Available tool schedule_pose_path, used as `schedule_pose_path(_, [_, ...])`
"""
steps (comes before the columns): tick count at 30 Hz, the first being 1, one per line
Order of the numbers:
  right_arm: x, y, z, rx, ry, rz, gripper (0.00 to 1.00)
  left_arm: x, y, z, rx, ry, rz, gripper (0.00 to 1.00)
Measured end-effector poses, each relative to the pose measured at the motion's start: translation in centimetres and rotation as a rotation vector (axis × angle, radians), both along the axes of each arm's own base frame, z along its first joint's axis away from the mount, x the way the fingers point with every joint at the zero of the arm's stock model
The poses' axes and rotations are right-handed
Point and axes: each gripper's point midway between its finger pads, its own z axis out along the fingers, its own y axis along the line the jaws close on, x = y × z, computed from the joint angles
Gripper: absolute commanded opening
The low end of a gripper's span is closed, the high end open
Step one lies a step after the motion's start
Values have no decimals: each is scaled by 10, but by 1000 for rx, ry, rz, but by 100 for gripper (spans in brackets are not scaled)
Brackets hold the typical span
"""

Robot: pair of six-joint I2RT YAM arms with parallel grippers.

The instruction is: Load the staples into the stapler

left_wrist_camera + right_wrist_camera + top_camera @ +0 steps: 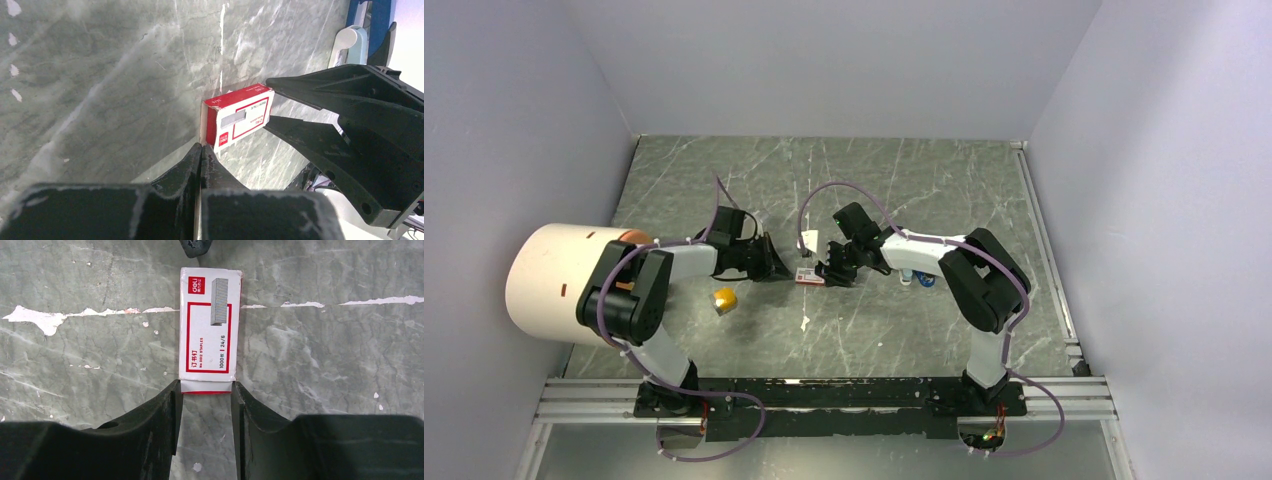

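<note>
Right gripper (206, 390) clamps one end of red-and-white box (210, 330), mid-frame from above. Left gripper (201, 150) fully closed, holding nothing, tips at box's other end. Blue stapler (384, 22) sits behind right gripper, upper right of left-wrist view.

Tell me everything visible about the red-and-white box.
The box is small, flat cardboard, white-faced with red edges, a red frame, printed text and a staple picture. It is held tilted, one end raised off the table. The right gripper pinches one short end, where a white inner tray seems to peek out. The shut left gripper points at the opposite end; contact unclear.
</note>
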Motion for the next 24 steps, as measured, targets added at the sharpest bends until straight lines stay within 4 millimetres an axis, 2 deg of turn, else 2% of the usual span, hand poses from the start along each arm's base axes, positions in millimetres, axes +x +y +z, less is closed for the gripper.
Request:
schedule_pose_path(2, [0,0,0,0,0,0,41,0,1,2,4,-8,0,8])
schedule_pose_path(7, [0,0,0,1,0,1,42,1,-2,5,-14,-16,-7,31])
schedule_pose_path(9, [0,0,0,1,1,1,42,1,-4,8,-32,-20,-9,36])
schedule_pose_path(12, [0,0,0,2,2,2,42,2,-7,11,-56,-25,-10,36])
schedule_pose_path(17, [0,0,0,2,2,1,42,5,-14,13,-95,-26,-17,26])
schedule_pose_path(24, [0,0,0,2,4,-1,42,-1,-18,2,-93,11,-29,31])
